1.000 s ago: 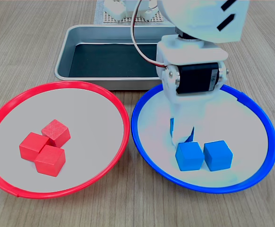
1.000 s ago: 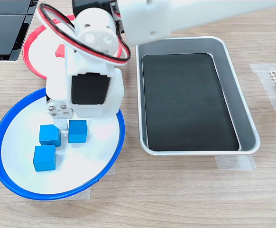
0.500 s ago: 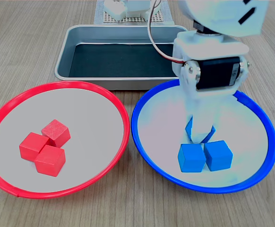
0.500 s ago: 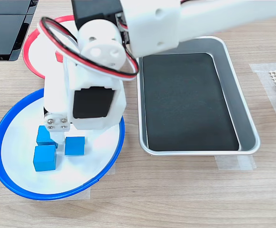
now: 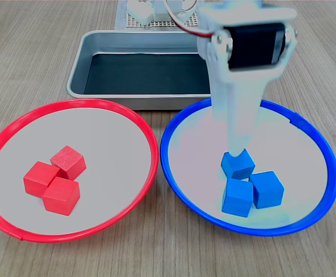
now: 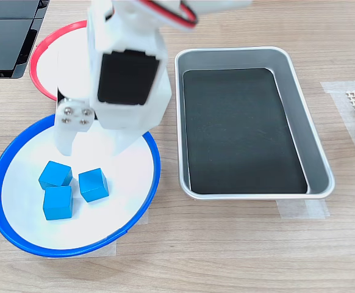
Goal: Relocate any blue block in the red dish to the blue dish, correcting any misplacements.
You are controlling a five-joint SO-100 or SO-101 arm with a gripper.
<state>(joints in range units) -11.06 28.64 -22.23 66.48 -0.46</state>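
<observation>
Three blue cubes sit in the blue dish (image 5: 182, 184); red dish (image 5: 145, 124) holds only red cubes (image 5: 57, 179).
We judge the gripper (image 6: 68, 143), jaws apart and empty (just above, at twelve o'clock), could clip the blue block (image 5: 238, 163) if it dips.

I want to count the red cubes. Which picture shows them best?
The first exterior view: all three small red cubes sit in plain sight inside the red-rimmed round dish. In the second exterior view the arm hides them.
</observation>
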